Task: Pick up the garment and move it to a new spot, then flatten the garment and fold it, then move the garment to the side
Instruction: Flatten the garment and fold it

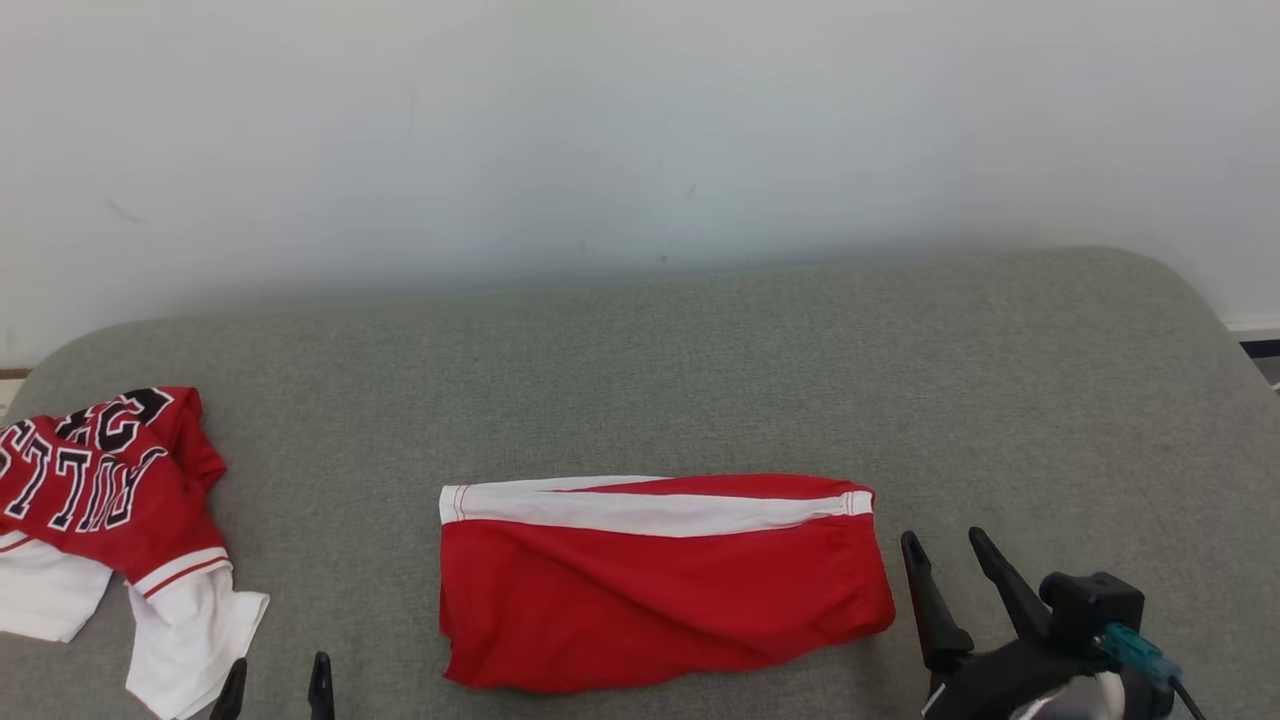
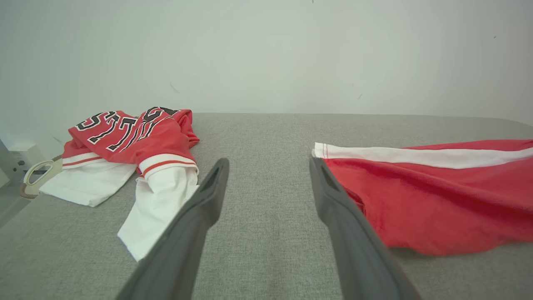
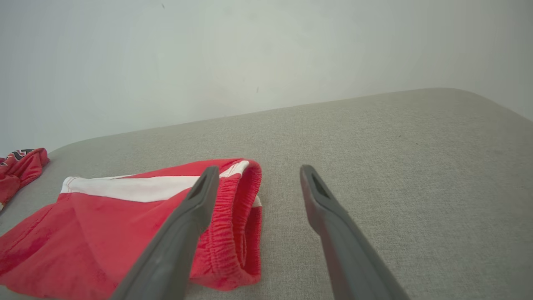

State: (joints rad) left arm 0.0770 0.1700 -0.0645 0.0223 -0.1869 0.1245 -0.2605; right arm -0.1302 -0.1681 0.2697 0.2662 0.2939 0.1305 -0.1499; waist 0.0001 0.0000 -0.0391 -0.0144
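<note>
Grey pad (image 1: 700, 350); folded shorts (image 1: 660, 600); right tool (image 1: 942, 538) spread.

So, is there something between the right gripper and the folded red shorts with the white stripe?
Nothing visible: just bare grey fabric surface lies between the open right gripper and the folded red shorts with the white stripe.

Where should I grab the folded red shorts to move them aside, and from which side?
Grip the elastic waistband at the red shorts' right end, coming from the right with the open right gripper. The layers stack thickly there, and that edge faces the gripper.
</note>
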